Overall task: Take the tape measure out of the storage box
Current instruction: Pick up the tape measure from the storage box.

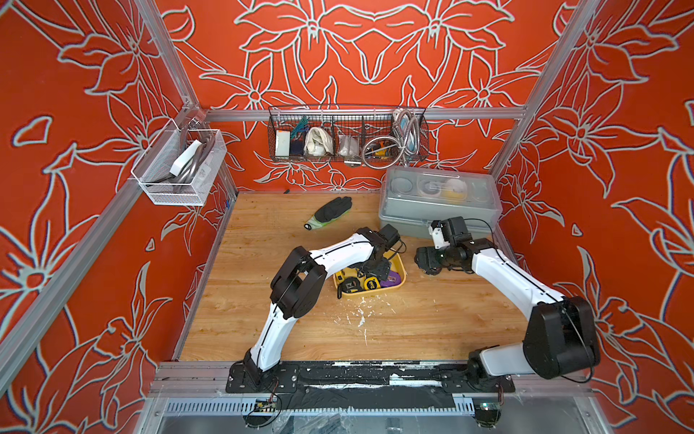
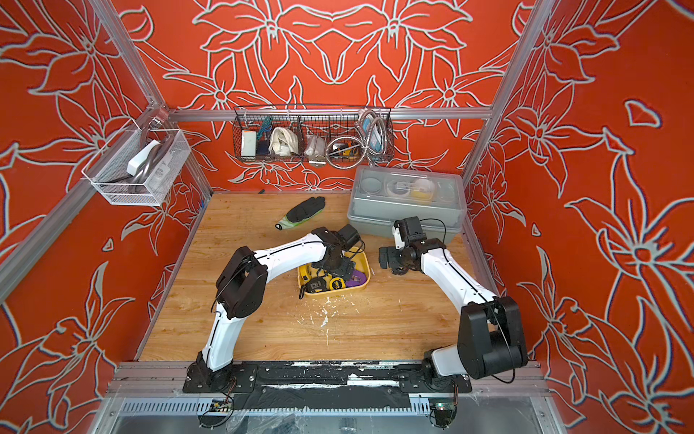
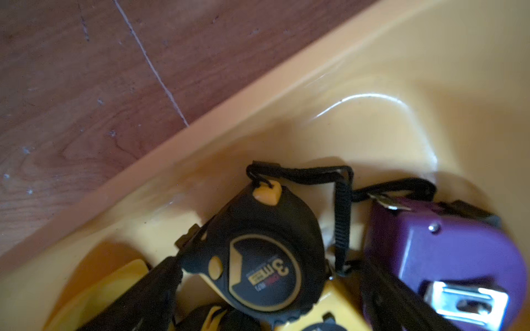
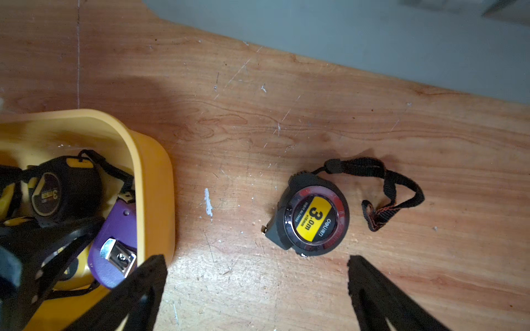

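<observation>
The yellow storage box (image 1: 370,295) (image 2: 336,294) is seen lidless near the middle of the wooden table (image 1: 263,300) in both top views; several tape measures are packed in it; a black-and-yellow tape measure (image 3: 263,258) marked 3m is laid flat just beside a purple tape measure (image 3: 447,249), with a black strap (image 3: 341,223) between them; the left gripper (image 1: 375,267) is lowered into the box; its jaws are spread wide, with a finger (image 3: 143,298) on either side of the black-and-yellow tape measure; nothing is clamped, and contact with it cannot be told; the right gripper (image 4: 255,260) (image 1: 427,267) is held over bare table just beside the box, its jaws wide apart and nothing gripped; a round grey tape measure (image 4: 312,219) with a yellow 3.0m label is laid on the table outside the box, near those open fingertips, apart from them; a grey case (image 1: 439,210) is set at the back right; a black glove (image 1: 330,210) is laid at the back of the table.
</observation>
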Action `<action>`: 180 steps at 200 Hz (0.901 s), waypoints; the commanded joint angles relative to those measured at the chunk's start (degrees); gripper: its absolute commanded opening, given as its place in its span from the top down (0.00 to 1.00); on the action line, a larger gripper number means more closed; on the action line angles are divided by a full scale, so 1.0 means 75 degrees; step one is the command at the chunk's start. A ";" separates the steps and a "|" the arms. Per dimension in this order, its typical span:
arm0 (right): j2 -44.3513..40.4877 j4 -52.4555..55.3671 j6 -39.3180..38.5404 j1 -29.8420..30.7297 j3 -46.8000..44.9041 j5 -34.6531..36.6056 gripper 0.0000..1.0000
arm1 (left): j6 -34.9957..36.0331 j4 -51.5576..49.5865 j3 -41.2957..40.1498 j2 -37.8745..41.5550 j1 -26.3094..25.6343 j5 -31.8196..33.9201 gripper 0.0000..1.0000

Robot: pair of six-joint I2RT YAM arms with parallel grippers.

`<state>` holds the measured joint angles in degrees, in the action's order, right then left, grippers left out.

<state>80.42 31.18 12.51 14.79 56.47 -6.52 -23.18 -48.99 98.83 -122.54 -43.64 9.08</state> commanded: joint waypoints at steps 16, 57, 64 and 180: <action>-0.0257 -0.0015 -0.0007 0.0046 -0.0204 0.0216 0.00 | -0.0553 0.0113 -0.0377 0.0874 -0.0065 0.0439 0.01; -0.0176 -0.0015 -0.0018 0.0056 -0.0170 0.0202 0.00 | -0.1069 -0.0323 0.0230 0.0422 0.0006 0.0043 0.02; -0.0187 -0.0037 -0.0028 0.0055 -0.0180 0.0196 0.00 | -0.1199 -0.0325 0.0295 0.0338 0.0017 -0.0044 0.02; -0.0437 -0.0068 -0.0063 0.0056 -0.0322 0.0170 0.00 | -0.3435 -0.0335 0.0348 -0.0304 0.0483 -0.0452 0.02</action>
<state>78.35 30.81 12.49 14.81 54.54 -6.00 -45.41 -50.72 101.14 -122.08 -40.80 7.14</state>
